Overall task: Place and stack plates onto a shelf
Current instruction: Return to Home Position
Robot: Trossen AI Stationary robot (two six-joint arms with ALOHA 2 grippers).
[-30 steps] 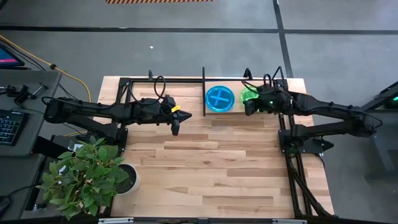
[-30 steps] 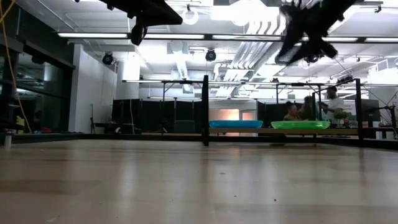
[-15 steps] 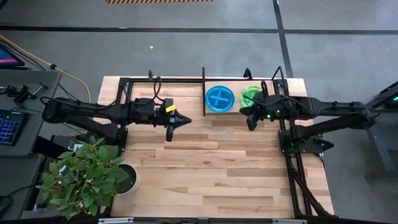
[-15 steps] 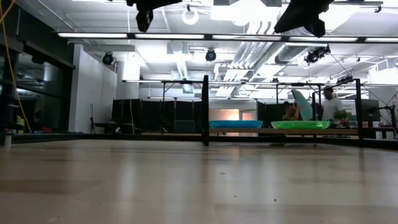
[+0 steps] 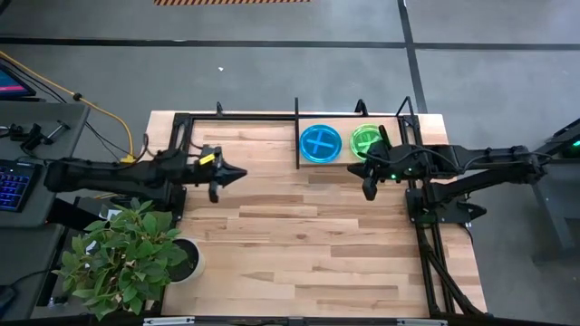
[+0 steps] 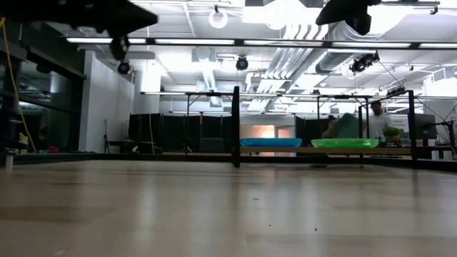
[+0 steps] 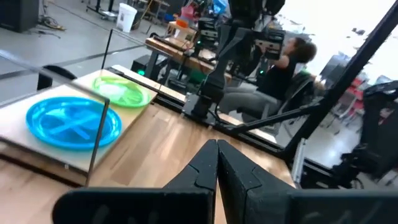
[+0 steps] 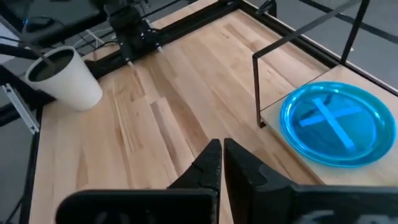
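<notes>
Blue plates: the blue plates (image 5: pixel 320 144) lie as one pile on the shelf (image 5: pixel 296 136), at the far edge of the table (image 5: pixel 299 244), just right of the middle upright rod.
Green plates: the green plates (image 5: pixel 367 141) lie as a second pile just right of the blue one, on the same light board. In the high view the right arm (image 5: pixel 471 161) covers part of their right rim.
Left gripper: the left gripper (image 5: pixel 237 172) hangs above the bare left half of the table, well apart from both piles. The left wrist view shows its jaws clenched together and empty.
Right gripper: the right gripper (image 5: pixel 369 188) hangs just on the near side of the green pile, not touching it. Its jaws are also pressed together and empty.
Hard to make out: how many plates each pile has. From above each looks like one plate, and in the low view each is only a thin coloured band.
Cut off: in the low view the left arm (image 6: pixel 78 13) and the right arm are only dark shapes at the upper edge.
Between views: the left wrist view shows both piles, while the right wrist view shows only the blue pile and a white pot (image 8: pixel 62 78). The high view shows this pot with a plant (image 5: pixel 122 254) beside the near left corner.
Room behind: a person (image 6: pixel 375 120) is far behind the shelf, partly hidden.
</notes>
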